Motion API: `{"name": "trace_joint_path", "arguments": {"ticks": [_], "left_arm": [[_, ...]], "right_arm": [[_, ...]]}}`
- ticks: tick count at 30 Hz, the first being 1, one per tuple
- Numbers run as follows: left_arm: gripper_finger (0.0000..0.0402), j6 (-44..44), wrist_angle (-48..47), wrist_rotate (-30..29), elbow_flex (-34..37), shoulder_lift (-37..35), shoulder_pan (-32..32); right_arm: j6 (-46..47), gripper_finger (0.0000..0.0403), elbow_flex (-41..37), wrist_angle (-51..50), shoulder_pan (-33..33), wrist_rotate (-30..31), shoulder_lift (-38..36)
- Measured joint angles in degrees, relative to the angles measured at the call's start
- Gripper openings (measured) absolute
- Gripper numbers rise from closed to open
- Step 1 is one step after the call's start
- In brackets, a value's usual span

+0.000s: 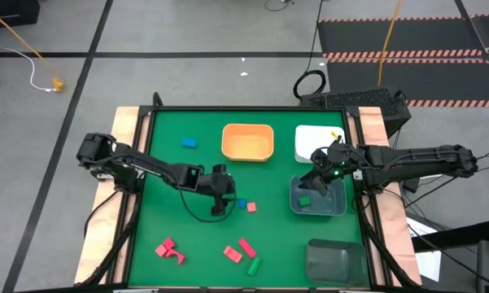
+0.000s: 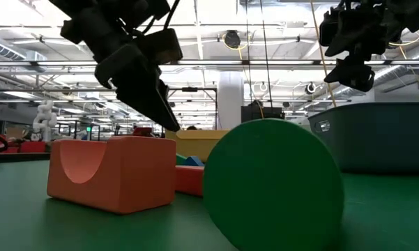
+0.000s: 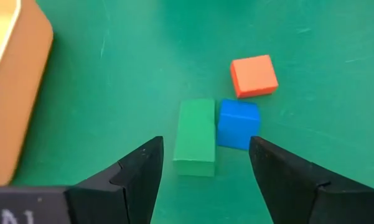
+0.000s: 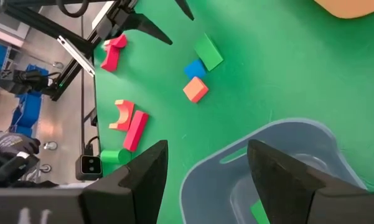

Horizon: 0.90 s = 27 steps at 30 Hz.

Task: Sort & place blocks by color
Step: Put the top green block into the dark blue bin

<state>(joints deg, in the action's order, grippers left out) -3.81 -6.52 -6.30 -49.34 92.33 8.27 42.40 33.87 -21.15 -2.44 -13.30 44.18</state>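
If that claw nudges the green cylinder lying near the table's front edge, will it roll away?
Probably. The green cylinder lies on its side, round face toward the low camera, so a sideways push would likely roll it. It looks like solid foam or plastic, so probably light and stiff.

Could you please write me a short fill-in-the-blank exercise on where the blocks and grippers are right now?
1. The left gripper hovers open above a green block that touches a ____ cube.
2. The red cube lies right beside that pair, on the ____ mat.
3. The right gripper hangs open over the grey bin, which holds a ____ block.
4. The orange bin holds ____ blocks.

Missing words: blue; green; green; no
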Motion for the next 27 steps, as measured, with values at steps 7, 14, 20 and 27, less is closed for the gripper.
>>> {"name": "trace_joint_path", "arguments": {"ticks": [7, 14, 20, 27], "left_arm": [[0.0239, 5.07, -0.77, -2.72, 0.03, 2.25, -1.92], [0.0239, 3.45, 2.41, -2.15, -0.04, 6.51, -1.71], [0.0239, 3.28, 2.59, -2.34, -0.08, 9.64, -1.66], [0.0239, 4.96, 5.72, -2.82, -0.09, 10.49, -1.66]], "right_arm": [[0.25, 0.0210, 0.00, -0.07, 0.00, 0.00, 0.00], [0.18, 0.0210, 0.00, -0.09, 0.00, -0.13, 0.00], [-0.01, 0.0210, 0.00, -0.18, 0.00, -0.15, -0.01], [-1.51, 0.0210, 0.02, -0.48, 0.00, -0.03, 0.00]]}}
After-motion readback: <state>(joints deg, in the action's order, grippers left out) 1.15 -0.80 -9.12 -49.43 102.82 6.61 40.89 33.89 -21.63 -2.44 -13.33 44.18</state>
